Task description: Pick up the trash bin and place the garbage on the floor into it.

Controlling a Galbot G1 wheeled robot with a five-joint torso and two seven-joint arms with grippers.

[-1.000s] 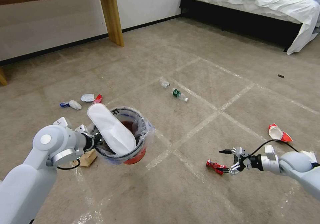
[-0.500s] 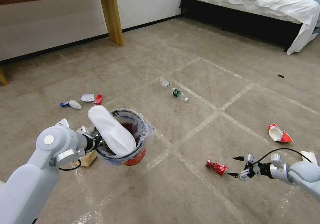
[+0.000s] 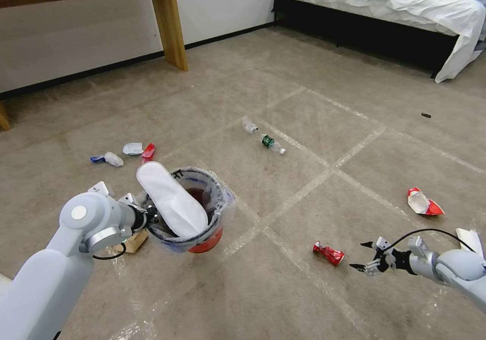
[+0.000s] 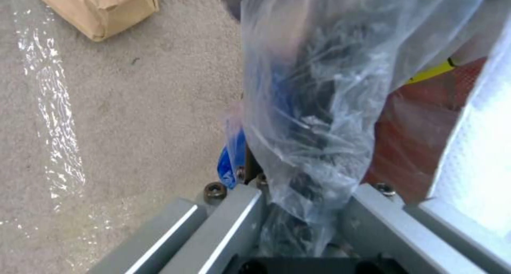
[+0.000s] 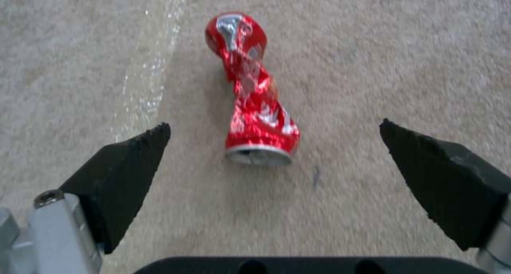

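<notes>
The left arm (image 3: 61, 259) comes up from the low left side and bends at a round grey joint. Its wrist points toward the middle. The left gripper (image 3: 150, 217) sits at the end, small and dark. From the left wrist view, its two grey fingers (image 4: 234, 226) are squeezed together on something held between them.

The right arm (image 3: 458, 274) comes in from the low right side, down low. A black wire loops over its wrist. The right gripper (image 3: 362, 255) points toward the middle. Its two black fingertips (image 5: 127, 166) are spread wide apart, and nothing is between them.
</notes>
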